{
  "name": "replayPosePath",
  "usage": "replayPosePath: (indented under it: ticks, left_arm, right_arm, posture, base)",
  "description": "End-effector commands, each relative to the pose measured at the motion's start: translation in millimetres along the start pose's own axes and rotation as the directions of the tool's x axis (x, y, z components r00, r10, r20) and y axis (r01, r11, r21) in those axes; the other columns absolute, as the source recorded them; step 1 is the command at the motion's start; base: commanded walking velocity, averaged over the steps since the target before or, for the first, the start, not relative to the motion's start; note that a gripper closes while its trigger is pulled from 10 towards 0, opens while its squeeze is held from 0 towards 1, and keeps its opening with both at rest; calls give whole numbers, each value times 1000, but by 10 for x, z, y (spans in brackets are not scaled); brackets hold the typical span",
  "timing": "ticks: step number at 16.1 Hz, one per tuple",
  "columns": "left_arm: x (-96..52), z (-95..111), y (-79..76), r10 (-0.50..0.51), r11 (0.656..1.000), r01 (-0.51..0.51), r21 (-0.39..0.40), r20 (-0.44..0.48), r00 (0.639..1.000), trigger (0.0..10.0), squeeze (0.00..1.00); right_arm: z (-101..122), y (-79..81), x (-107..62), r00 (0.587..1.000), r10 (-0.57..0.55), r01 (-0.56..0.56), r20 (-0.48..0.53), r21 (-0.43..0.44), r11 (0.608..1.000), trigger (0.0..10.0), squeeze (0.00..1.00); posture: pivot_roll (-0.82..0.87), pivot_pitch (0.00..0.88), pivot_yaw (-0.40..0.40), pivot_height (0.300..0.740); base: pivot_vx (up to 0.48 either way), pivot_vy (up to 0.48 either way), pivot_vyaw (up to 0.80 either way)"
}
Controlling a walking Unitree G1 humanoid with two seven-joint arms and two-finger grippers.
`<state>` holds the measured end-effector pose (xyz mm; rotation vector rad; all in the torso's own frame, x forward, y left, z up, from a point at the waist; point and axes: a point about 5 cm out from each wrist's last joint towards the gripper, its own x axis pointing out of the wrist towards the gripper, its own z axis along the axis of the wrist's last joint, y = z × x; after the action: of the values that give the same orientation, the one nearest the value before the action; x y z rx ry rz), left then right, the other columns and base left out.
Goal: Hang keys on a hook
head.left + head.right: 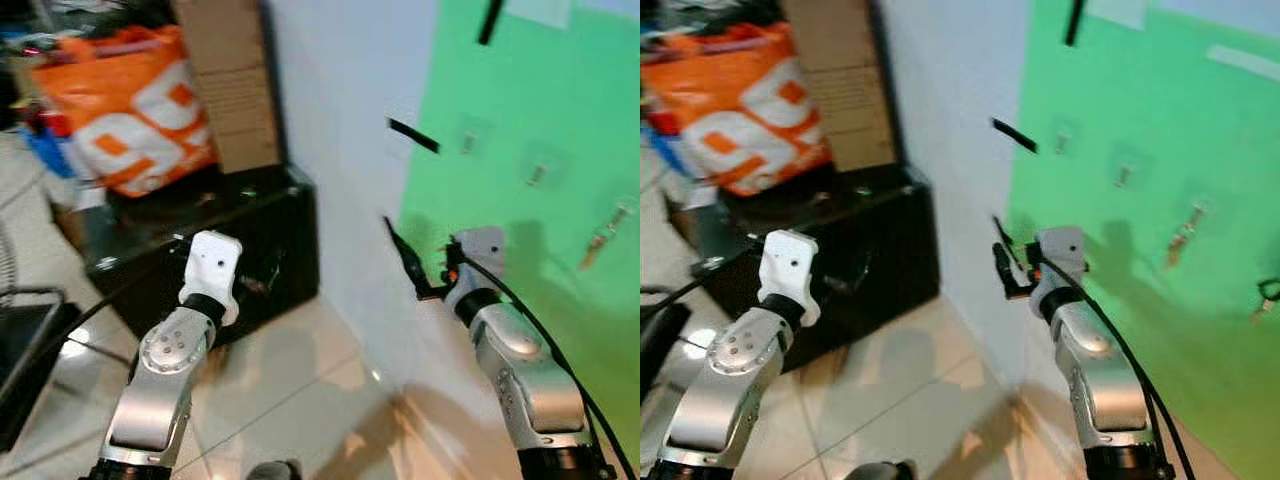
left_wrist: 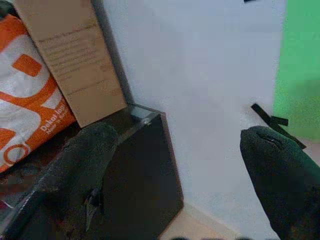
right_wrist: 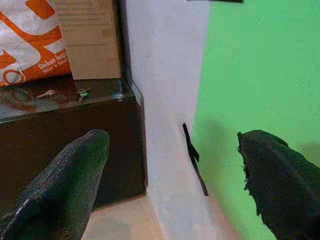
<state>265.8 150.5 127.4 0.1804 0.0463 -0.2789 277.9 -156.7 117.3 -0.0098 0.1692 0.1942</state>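
A low black glossy cabinet (image 1: 230,250) stood against the white wall. On its top, before the tall brown cardboard box (image 3: 87,37), lay small silver and green-tagged keys (image 3: 82,92). The left gripper (image 2: 180,175) hung released before the cabinet's corner. The right gripper (image 3: 172,185), fingers spread, was beside the cabinet, apart from the keys, near the green wall panel (image 1: 540,120) with its small clear hooks (image 1: 538,172).

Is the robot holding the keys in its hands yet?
No. Both end effectors are open and empty: left end effector, right end effector. Small keys lie on top of the black box, untouched.
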Motion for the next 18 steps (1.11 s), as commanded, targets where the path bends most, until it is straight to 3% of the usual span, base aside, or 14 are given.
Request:
replayPosePath:
  ticks: [1,12,18]
  left_arm:
    - [-10,37,36,-2,1000,2,5,17,1000,10000,133]
    - [-13,48,85,20,1000,-20,-17,18,1000,10000,169]
    - [-17,51,89,19,1000,-18,-19,17,1000,10000,173]
  right_arm:
    - [24,49,19,1000,23,-22,9,-1,1000,10000,1000]
    - [21,99,20,998,56,-56,8,-25,998,10000,1000]
    - [26,134,26,997,80,-80,7,-32,996,10000,1000]
  posture:
    - [38,0,26,740]
    - [38,0,24,740]
    - [41,0,22,740]
  base:
    - [0,0,0]
    - [295,0,0]
    - [311,0,774]
